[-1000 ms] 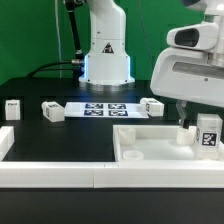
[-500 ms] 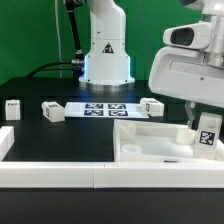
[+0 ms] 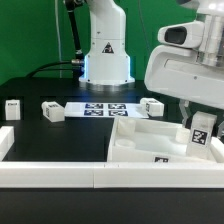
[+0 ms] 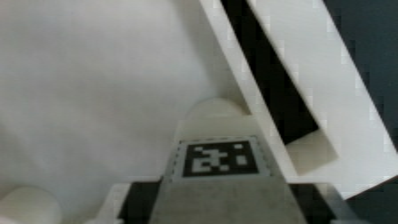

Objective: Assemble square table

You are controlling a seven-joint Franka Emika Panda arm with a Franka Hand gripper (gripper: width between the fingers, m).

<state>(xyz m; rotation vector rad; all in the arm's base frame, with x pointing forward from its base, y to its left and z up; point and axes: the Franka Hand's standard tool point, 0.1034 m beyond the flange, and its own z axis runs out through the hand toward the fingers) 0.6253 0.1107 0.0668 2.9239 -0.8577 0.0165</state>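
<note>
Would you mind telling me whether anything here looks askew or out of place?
The leg in the gripper and the tabletop with it, both askew: the leg leans off upright at the edge of the upturned tabletop on the exterior view's right. Nothing looks spilled or damaged.

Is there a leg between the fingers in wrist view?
Yes, a tagged white leg sits clamped between the two dark fingers.
</note>
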